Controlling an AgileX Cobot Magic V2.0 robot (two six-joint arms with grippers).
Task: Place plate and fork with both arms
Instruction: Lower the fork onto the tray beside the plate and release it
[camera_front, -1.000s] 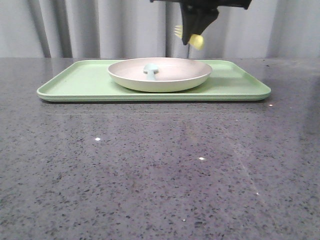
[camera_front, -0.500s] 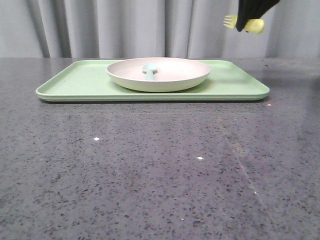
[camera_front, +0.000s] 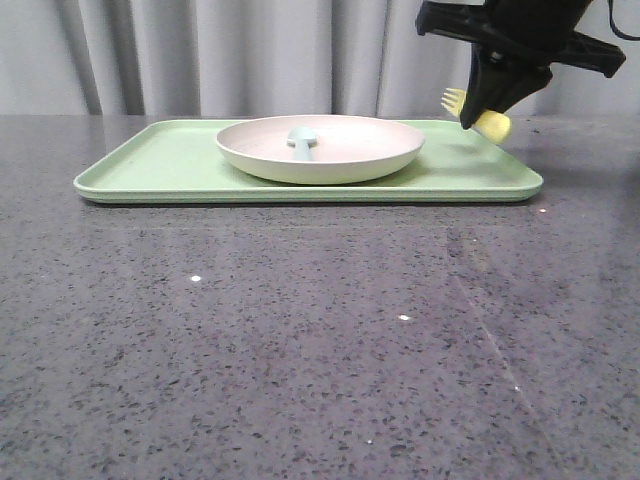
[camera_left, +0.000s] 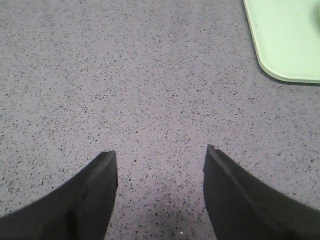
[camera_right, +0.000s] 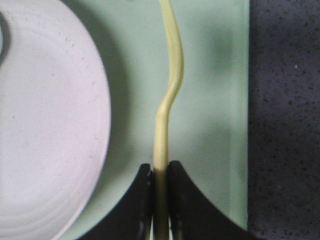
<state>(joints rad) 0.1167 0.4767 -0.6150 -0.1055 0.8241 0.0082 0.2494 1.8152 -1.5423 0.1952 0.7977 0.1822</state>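
Note:
The cream-pink plate (camera_front: 320, 147) sits on the light-green tray (camera_front: 160, 165), with a light-blue utensil (camera_front: 301, 140) lying in it. My right gripper (camera_front: 482, 112) is shut on the yellow fork (camera_front: 478, 112) and holds it in the air over the tray's right end, to the right of the plate. In the right wrist view the fork (camera_right: 169, 90) runs out from between my shut right gripper (camera_right: 160, 170), over the bare tray (camera_right: 215, 100) beside the plate (camera_right: 50, 125). My left gripper (camera_left: 160, 155) is open and empty above the grey table.
The speckled grey table (camera_front: 320, 340) stretches in front of the tray. A corner of the tray (camera_left: 287, 40) shows in the left wrist view. Grey curtains hang behind the table.
My right gripper has carried the fork from above the plate's right rim to the right, then down toward the tray's right end. The plate and blue utensil have not moved.

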